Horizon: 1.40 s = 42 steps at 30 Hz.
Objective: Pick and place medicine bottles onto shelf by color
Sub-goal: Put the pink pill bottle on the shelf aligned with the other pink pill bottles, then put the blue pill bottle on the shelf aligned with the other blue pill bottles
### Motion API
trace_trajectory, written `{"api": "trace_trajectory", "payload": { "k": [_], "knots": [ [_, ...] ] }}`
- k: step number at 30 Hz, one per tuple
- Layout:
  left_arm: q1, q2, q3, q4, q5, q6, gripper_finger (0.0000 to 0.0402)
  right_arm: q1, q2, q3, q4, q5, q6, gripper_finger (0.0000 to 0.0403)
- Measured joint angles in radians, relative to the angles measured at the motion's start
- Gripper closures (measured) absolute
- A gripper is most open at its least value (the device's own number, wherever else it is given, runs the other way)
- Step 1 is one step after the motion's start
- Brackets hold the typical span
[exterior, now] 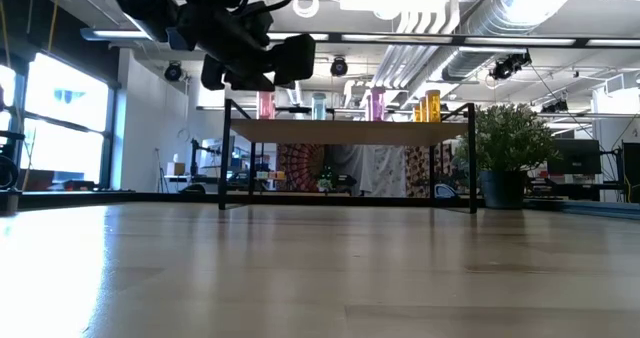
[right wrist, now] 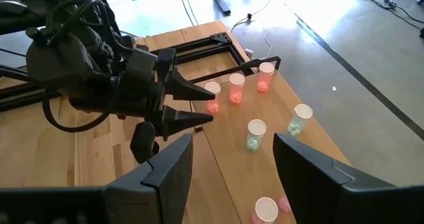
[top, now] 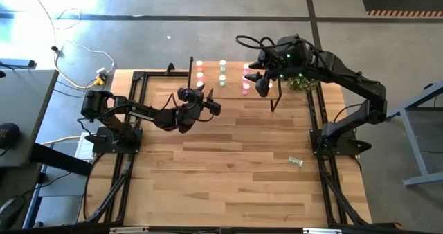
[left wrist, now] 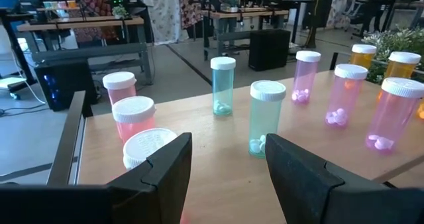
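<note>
The medicine bottles [left wrist: 267,118] stand upright on the shelf [top: 228,88], grouped by colour in short rows: red ones [left wrist: 134,118] at the end nearest the left arm, green ones next, then pink ones [left wrist: 396,114], and orange ones [left wrist: 362,55] at the far end by the potted plant [exterior: 508,153]. One more small green bottle [top: 296,162] lies on its side on the worktop [top: 235,172], well away from the shelf, near the base of the right arm. The shelf is a light-wood board on thin black legs, set at the back edge of the plank worktop, which is framed by black rails. Beyond the shelf the low view shows a big workshop room with exposed ducts on the ceiling, bright windows, hanging patterned cloths and other desks; grey floor and loose cables surround the worktop. The left tool [top: 213,108] hovers just in front of the shelf's red end, its two dark fingers [left wrist: 165,161] parted about a bottle's width with nothing between them; the nearest red bottle's white cap sits just beyond one finger. The left arm reaches low from its base at the worktop's side, pointing at the shelf. The right tool [top: 261,84] hangs above the shelf's pink and orange end, fingers [right wrist: 169,164] standing wide and empty, looking down on the bottles. The right arm arches high from its base, elbow raised, wrist bent downward over the shelf.
</note>
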Motion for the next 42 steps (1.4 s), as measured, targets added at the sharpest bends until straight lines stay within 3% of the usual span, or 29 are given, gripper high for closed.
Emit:
{"api": "trace_trajectory", "payload": {
  "k": [11,15,19,23,27,32,38,42],
  "knots": [
    [-0.067,-0.029,0.016,0.000,-0.010,0.006,0.0218,0.000,-0.010,0.000,-0.039,0.000,0.030,0.0202],
    [-0.110,-0.058,0.064,-0.003,-0.020,0.088,0.0218,0.000,-0.038,0.000,-0.100,-0.008,0.077,0.0202],
    [-0.140,-0.107,0.135,-0.127,0.015,0.161,0.0218,0.003,-0.078,0.000,-0.204,-0.033,0.167,0.0202],
    [-0.138,-0.181,0.188,-0.337,0.159,0.080,0.0218,0.014,-0.108,0.000,-0.306,-0.082,0.357,0.0202],
    [-0.099,-0.270,0.190,-0.530,0.420,-0.047,0.0218,0.082,-0.118,-0.003,-0.427,-0.066,0.514,0.0202],
    [-0.097,-0.376,0.190,-0.688,0.716,0.029,0.0218,0.206,-0.117,-0.073,-0.508,0.004,0.711,0.0202],
    [-0.132,-0.504,0.189,-0.768,0.766,0.038,0.0218,0.341,-0.117,-0.248,-0.509,0.006,1.007,0.0202],
    [-0.152,-0.596,0.189,-0.803,0.809,0.090,0.0218,0.435,-0.117,-0.371,-0.470,-0.051,1.183,0.0202]
  ]
}}
